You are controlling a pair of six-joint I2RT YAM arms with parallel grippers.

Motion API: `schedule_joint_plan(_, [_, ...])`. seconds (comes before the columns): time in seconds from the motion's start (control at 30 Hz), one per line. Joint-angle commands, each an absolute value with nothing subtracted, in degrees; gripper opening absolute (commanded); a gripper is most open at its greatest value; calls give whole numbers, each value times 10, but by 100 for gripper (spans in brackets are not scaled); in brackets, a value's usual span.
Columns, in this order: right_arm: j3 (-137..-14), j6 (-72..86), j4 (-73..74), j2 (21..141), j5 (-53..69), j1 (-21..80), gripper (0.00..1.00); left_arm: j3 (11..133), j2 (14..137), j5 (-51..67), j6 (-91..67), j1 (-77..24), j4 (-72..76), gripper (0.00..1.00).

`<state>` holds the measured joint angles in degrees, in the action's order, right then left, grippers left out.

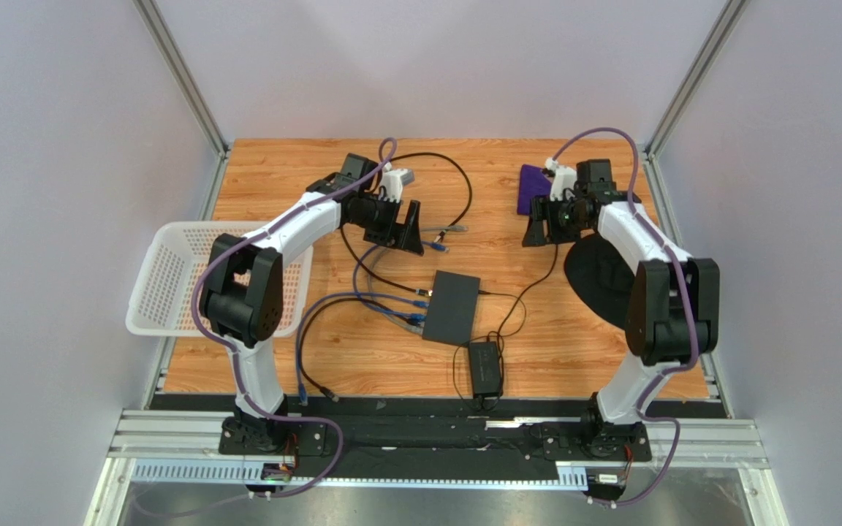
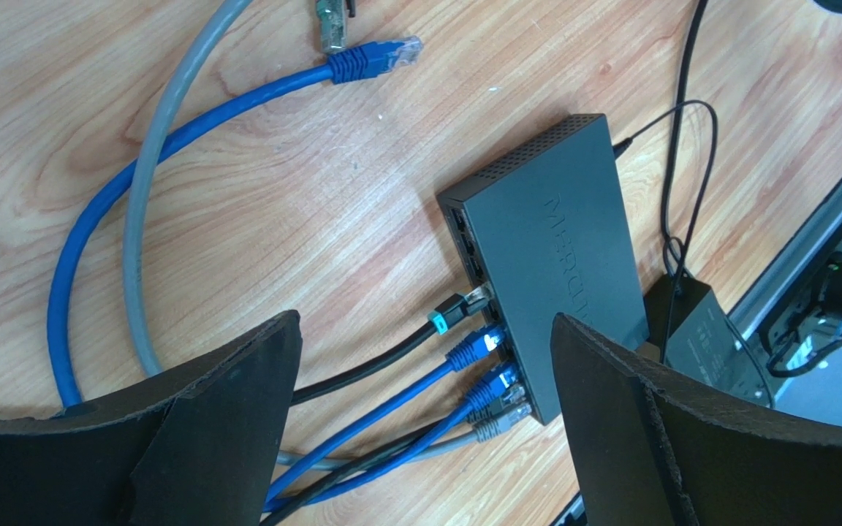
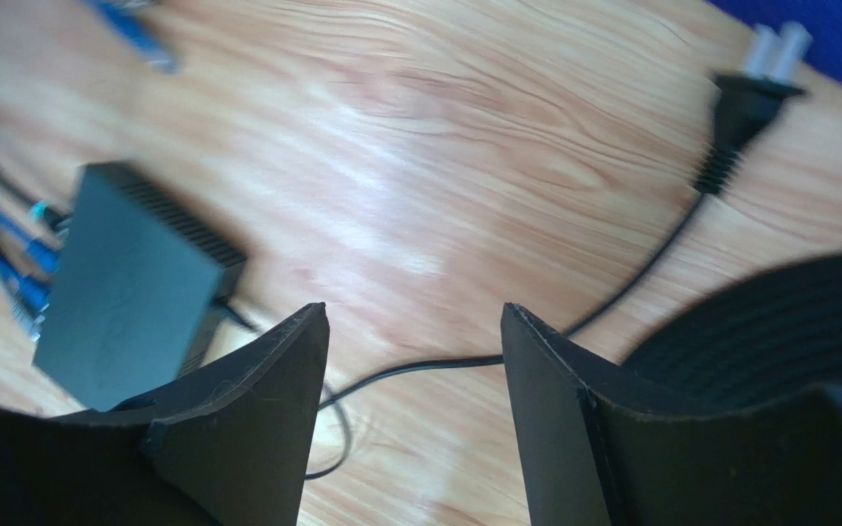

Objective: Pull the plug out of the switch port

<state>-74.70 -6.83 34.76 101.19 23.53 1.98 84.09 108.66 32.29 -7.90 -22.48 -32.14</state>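
Observation:
The switch [image 1: 452,307] is a flat black box at the middle of the table; it also shows in the left wrist view [image 2: 552,252] and the right wrist view [image 3: 118,301]. Several plugs sit in its left-edge sockets: a black one with a teal band [image 2: 453,312], two blue ones [image 2: 478,347] and a grey one [image 2: 502,422]. My left gripper [image 1: 409,228] [image 2: 425,320] is open and empty, up behind the switch. My right gripper [image 1: 535,228] [image 3: 414,309] is open and empty, at the back right of the switch.
A black power brick [image 1: 485,367] lies in front of the switch, its cord ending in a two-prong plug [image 3: 749,93]. A white basket [image 1: 173,274] hangs over the left edge. A purple cloth [image 1: 530,186] and a black disc [image 1: 601,274] lie at the right. A loose blue cable end [image 2: 376,57] lies nearby.

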Motion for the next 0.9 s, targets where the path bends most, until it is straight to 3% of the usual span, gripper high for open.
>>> schedule_joint_plan(0.0, [-681, -117, 281, 874, 258, 76, 63, 852, 1093, 296, -27, -257, -316, 93])
schedule_joint_plan(0.17, [-505, -116, 55, 716, 161, 108, 69, 859, 1108, 260, -20, -293, -326, 92])
schedule_joint_plan(0.3, [-535, -127, 147, 716, 188, 113, 63, 880, 1129, 255, -21, -294, -330, 91])
schedule_joint_plan(0.4, [-555, -141, 218, 735, 190, 129, 59, 903, 1152, 321, -3, -294, -343, 91])
schedule_joint_plan(0.6, [-539, -169, 240, 739, 191, 140, 60, 914, 1186, 355, -11, -294, -347, 82])
schedule_joint_plan(0.87, [-548, -195, 287, 766, 227, 140, 53, 911, 1216, 379, -4, -294, -342, 68])
